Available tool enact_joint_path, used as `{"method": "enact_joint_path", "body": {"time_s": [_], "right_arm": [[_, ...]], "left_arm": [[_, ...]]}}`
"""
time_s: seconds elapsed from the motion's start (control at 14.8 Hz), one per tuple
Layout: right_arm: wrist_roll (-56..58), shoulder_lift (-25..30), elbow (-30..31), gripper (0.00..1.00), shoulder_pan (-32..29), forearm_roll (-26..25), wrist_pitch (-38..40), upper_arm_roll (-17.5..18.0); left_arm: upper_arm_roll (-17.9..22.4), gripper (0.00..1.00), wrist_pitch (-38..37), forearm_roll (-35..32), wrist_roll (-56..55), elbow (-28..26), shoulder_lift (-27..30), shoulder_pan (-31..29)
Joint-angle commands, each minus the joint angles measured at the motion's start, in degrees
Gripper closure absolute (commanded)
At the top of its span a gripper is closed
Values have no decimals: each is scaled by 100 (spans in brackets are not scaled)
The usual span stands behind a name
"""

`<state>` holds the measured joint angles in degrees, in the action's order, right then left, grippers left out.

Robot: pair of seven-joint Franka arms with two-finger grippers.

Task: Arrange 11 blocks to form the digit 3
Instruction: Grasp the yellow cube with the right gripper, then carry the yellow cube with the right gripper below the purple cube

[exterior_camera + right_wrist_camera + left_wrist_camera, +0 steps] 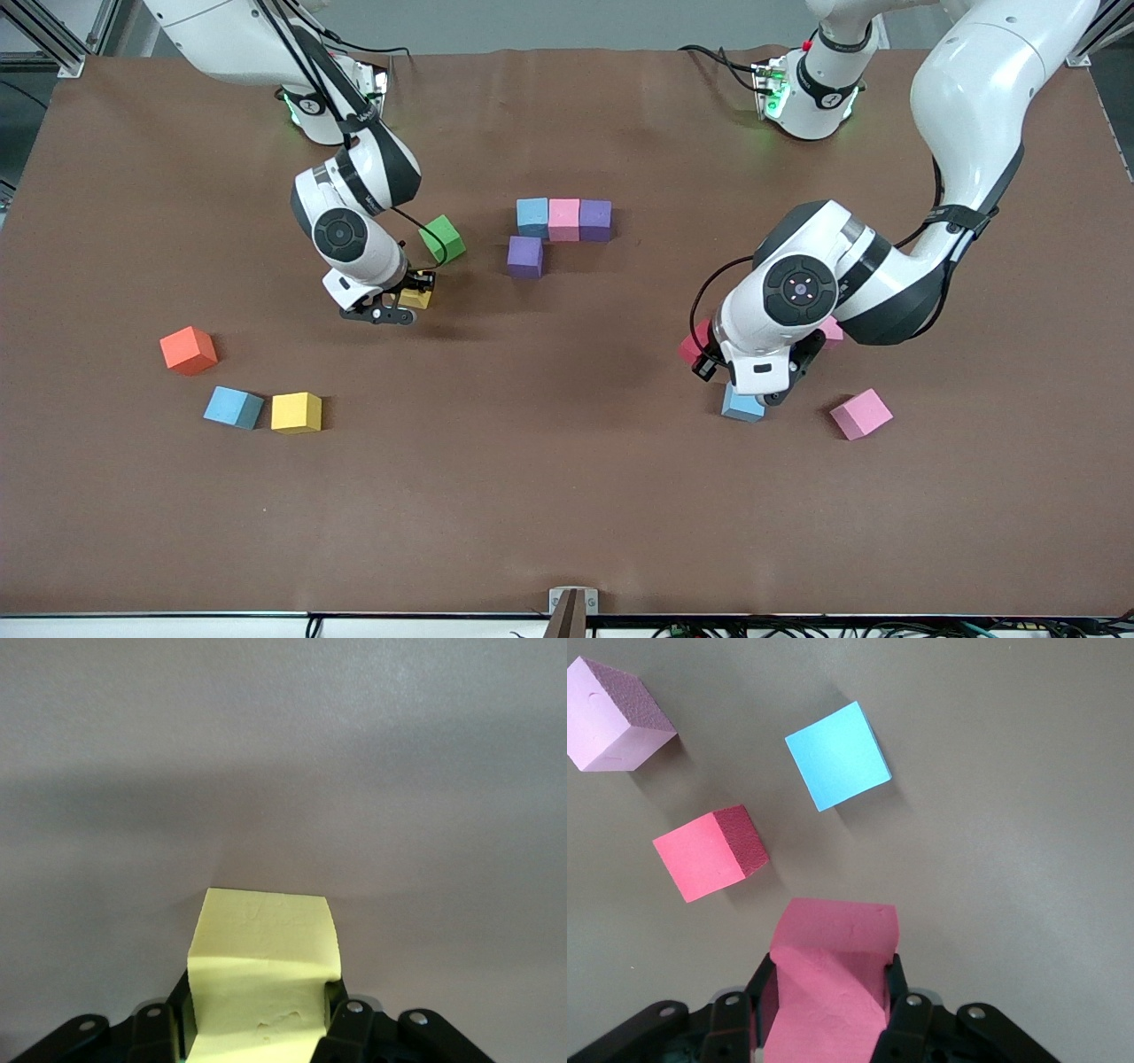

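Left tool (824,1010) tight on pink cube (833,974), right tool (261,1019) clamping yellow cube (261,983).

Brown table (567,496): scattered cubes (296,412), four-cube cluster (563,220) mid-table.

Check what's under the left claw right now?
The left claw is shut on a pink block. A light blue block and a pink block lie beneath it, both partly covered.
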<state>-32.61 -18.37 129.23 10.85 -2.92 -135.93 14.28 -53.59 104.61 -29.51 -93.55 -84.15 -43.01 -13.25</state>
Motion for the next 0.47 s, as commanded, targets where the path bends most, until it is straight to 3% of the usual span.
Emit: {"method": "enact_joint_path", "body": {"time_s": [0.0, 0.2, 0.41], "right_arm": [[36, 79, -229, 70, -127, 107, 40, 119], [62, 27, -1264, 71, -83, 107, 724, 119], [88, -648, -2697, 73, 311, 107, 1103, 102]], "left_arm": [[15, 56, -55, 77, 65, 57, 3, 7], [15, 56, -63, 77, 74, 65, 12, -37], [15, 56, -72, 77, 74, 65, 12, -37]]}}
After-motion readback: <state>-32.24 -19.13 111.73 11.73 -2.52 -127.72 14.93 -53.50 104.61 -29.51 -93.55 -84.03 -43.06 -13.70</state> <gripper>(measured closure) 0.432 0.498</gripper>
